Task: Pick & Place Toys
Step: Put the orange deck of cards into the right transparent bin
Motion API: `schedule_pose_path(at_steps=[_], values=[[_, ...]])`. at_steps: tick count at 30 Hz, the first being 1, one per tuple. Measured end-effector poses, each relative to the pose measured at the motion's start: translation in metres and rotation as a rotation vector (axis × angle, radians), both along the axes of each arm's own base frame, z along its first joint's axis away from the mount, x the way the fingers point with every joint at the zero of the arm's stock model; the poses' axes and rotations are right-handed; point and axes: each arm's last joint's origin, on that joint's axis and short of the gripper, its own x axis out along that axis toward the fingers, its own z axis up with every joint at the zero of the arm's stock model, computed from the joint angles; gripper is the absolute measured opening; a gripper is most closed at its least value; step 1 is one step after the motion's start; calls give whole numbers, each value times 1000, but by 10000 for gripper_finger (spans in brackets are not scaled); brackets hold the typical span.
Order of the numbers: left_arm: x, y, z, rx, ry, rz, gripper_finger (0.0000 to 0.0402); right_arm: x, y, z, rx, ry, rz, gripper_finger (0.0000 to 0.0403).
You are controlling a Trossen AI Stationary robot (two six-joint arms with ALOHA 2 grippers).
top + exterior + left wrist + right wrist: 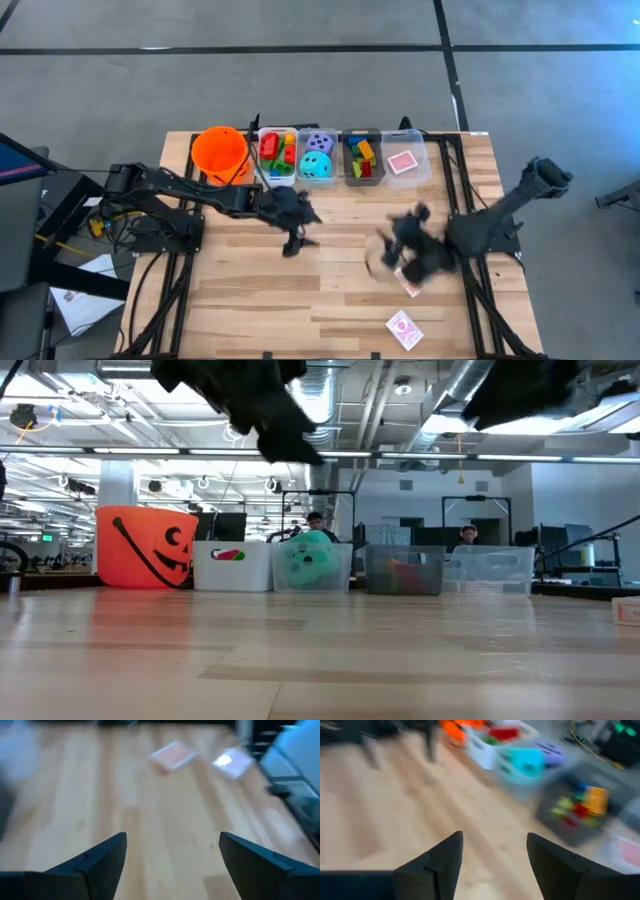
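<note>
Bare wood lies open mid-table (330, 290); the bins (362, 158) and bucket (220, 152) wall the far edge.

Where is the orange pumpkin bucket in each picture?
High view: orange bucket at the far edge, left end of the bin row.
Low view: far left, beside the white bin.
Left wrist view: not in it.
Right wrist view: blurred orange at the top.
Shared landmark: the teal die.

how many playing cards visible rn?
3: one card in the far-right bin, one on the table under the right gripper, one near the front edge. Others may be hidden.
</note>
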Motion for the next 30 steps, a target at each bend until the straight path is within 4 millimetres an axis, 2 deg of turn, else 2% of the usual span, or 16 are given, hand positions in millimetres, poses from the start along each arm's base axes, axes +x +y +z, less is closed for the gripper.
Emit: schedule_pose_path(at_steps=[4, 9, 13, 21, 25, 28, 30], values=[[2, -23, -9, 102, -182, -154, 310, -11, 46, -24, 5, -100, 40, 205], [12, -41, -31, 153, -272, -193, 310, -19, 73, -47, 8, -207, 27, 187], [31, -46, -59, 150, -276, -176, 310, -20, 76, -53, -45, -254, 15, 173], [90, -42, -109, 190, -265, -151, 310, -22, 74, -47, -57, -273, 21, 155], [100, -35, -115, 212, -244, -143, 310, -23, 74, -48, -53, -230, 31, 150], [98, -27, -107, 215, -217, -129, 310, -27, 69, -51, 37, -135, 4, 142], [93, -22, -94, 215, -192, -120, 310, -33, 64, -50, 174, -32, -53, 134]])
